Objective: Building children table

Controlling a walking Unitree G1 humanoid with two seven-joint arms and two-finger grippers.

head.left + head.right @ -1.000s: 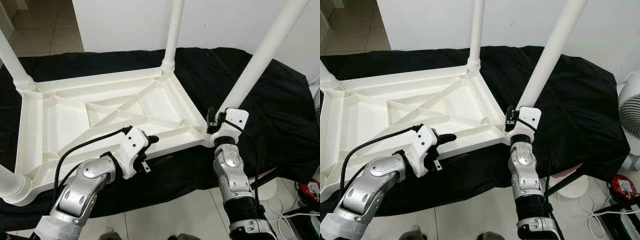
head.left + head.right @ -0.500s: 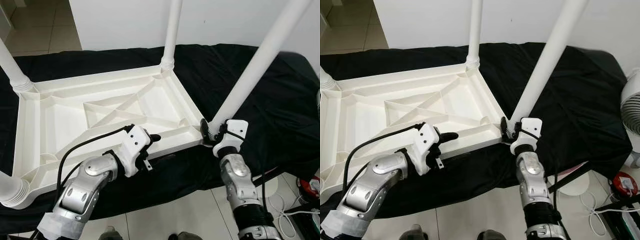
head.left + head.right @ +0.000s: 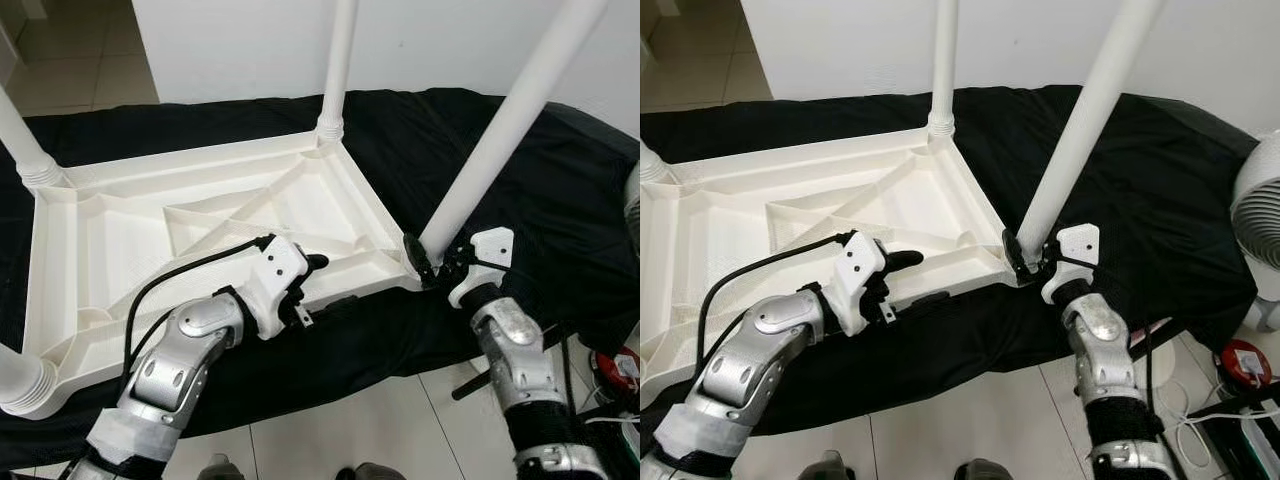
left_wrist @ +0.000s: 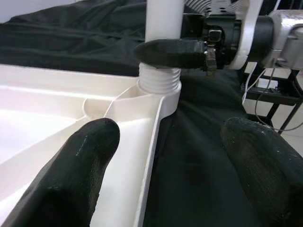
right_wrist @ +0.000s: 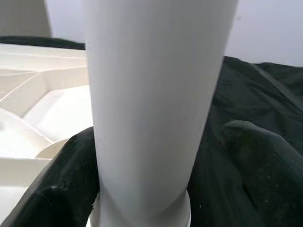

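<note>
Left eye view: tabletop (image 3: 200, 215) lies upside down on the black-draped surface.
Leg (image 3: 500, 130): at its near right corner; stiff, light, slippery plastic.
Right pincer (image 3: 432, 266): open around the leg base.
Left pincer (image 4: 165, 175): wide, straddling the near rim.

- Left gripper (image 4: 168, 163): two black fingers spread wide, one over the white table top (image 4: 57, 123), one over the black cloth (image 4: 199, 156).
- Table leg (image 4: 163, 28) upright in its ribbed corner socket.
- Right gripper (image 4: 177, 52): finger against the leg just above the socket.
</note>
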